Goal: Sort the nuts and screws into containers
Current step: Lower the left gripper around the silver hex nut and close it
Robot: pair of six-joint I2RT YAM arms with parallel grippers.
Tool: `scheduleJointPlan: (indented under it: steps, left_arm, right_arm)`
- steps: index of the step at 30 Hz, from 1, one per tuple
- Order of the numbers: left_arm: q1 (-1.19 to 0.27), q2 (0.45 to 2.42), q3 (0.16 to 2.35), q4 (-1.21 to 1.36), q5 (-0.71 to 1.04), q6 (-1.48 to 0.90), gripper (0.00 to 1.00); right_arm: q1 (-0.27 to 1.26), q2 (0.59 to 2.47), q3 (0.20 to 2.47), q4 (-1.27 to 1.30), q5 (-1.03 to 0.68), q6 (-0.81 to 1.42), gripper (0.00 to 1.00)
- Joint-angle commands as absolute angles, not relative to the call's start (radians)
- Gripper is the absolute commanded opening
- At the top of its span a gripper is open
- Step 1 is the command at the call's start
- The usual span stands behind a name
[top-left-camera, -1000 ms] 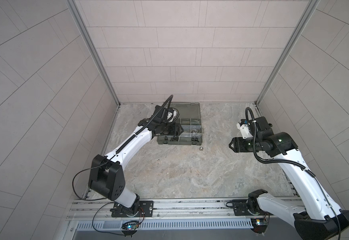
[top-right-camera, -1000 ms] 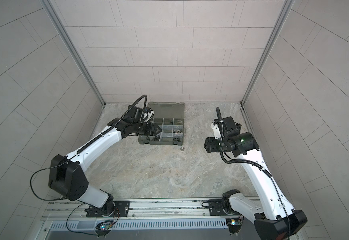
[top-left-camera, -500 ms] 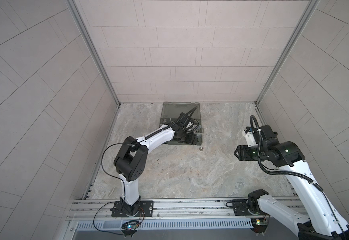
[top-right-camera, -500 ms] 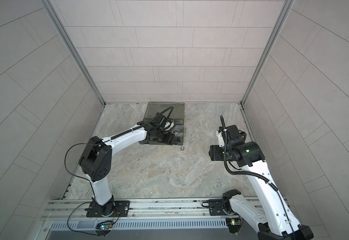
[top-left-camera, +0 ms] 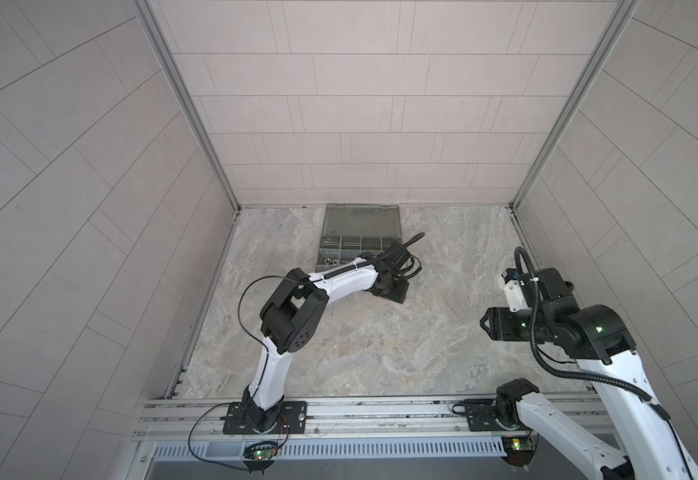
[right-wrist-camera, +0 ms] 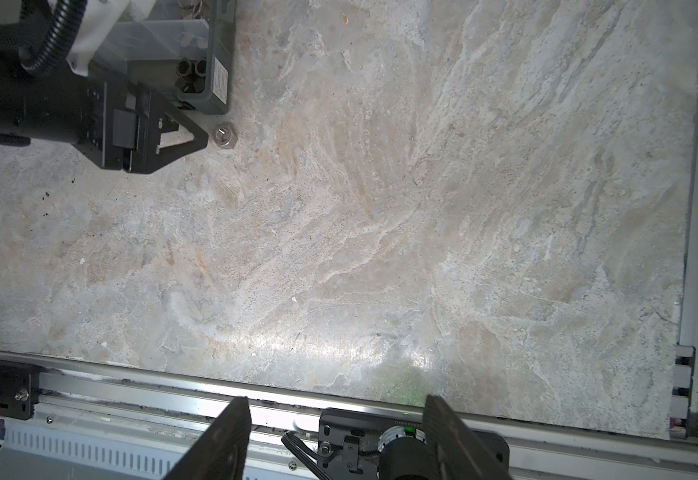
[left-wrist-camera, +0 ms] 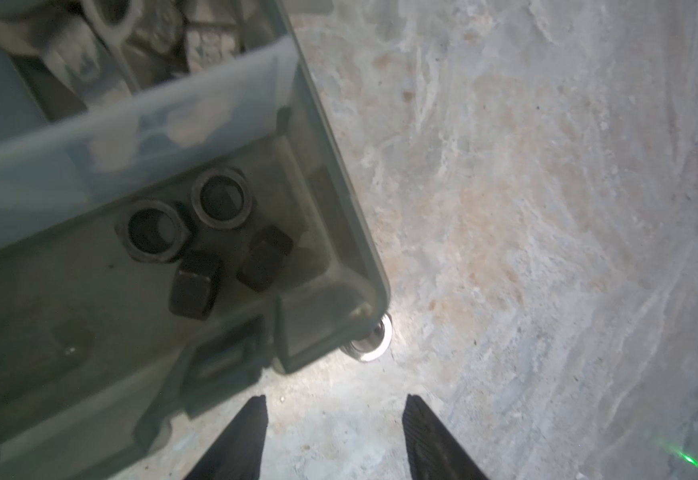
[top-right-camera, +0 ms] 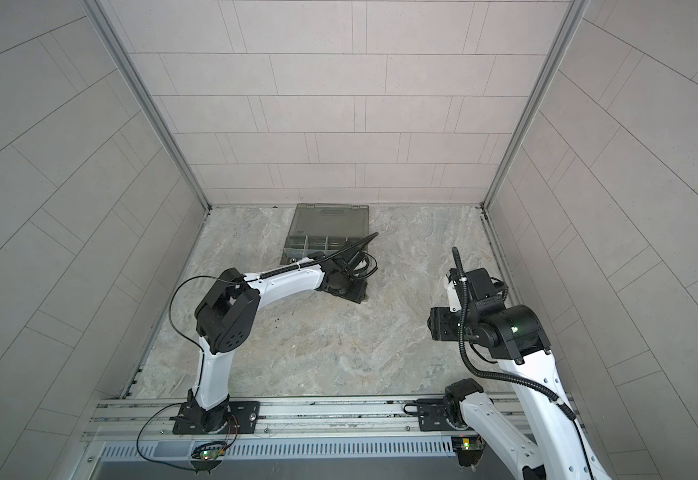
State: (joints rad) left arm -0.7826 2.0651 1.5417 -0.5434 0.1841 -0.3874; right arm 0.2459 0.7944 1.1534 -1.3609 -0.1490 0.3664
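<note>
Nearly done, I'd judge: black hex nuts are in the corner cell of the organizer case. One silver hex nut lies loose on the table, just beside the case corner. My left gripper hovers near it, jaws apart, empty. My right gripper is wide, empty, well apart. The case sticker is unreadable.

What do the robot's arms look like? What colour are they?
The left arm and the right arm both have smooth white shells joined by chunky black joints. A ribbed black hose runs along each. Small green lights glow on the right arm. The fingers are black, flat and ridged.
</note>
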Motion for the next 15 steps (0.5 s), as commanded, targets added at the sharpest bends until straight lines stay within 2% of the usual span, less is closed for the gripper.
scheduleJointPlan:
  steps: [1, 15]
  left_arm:
    - [-0.794, 2.088, 1.592, -0.592, 0.098, -0.398, 0.59]
    - [-0.819, 2.161, 1.668, -0.618, 0.105, -0.405, 0.58]
  right_arm:
    - [0.241, 0.774, 1.164, -1.414, -0.122, 0.365, 0.67]
    - [0.239, 0.779, 1.141, -1.389, -0.145, 0.365, 0.68]
